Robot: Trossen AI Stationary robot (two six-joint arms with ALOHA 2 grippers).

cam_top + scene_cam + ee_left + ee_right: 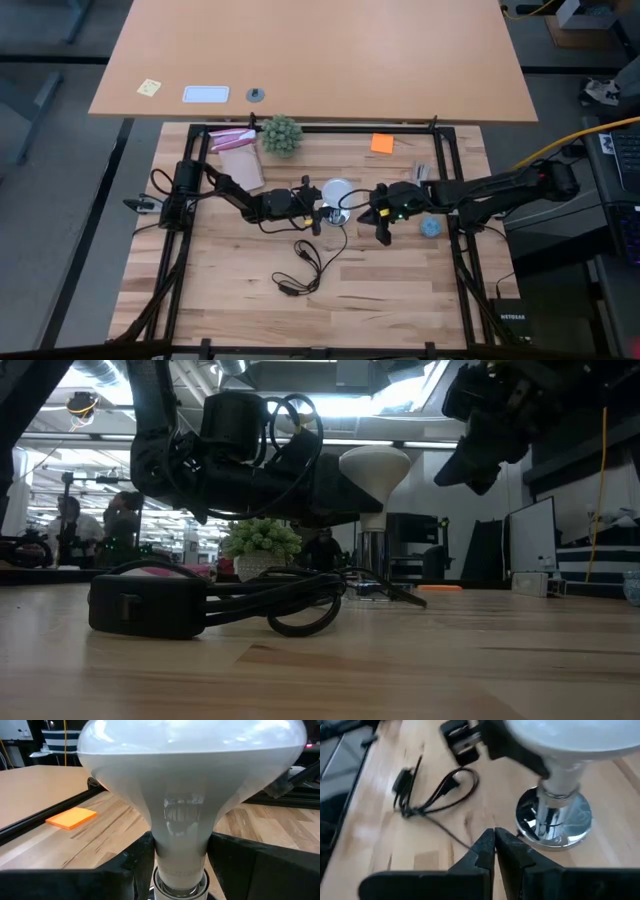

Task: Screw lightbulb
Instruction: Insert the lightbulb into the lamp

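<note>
The bulb (192,795) stands upright mid-table, base in the silvery socket (555,822), neck clamped between the left gripper's (181,865) fingers. The right gripper (494,851) hangs just beside the socket, fingers pressed together, holding nothing. The right wrist view shows the socket disc and black cord (437,795) plainly.

I read this as open-plan robotics lab or workshop. Butcher-block table (400,290) ringed by black metal frame (455,180), plain desk (330,60) behind it. Yellow cable (575,140) trails across grey floor. Low view shows exposed ceiling ducts (100,372), strip lighting, people (122,515) at far benches, whiteboard (533,535).
</note>
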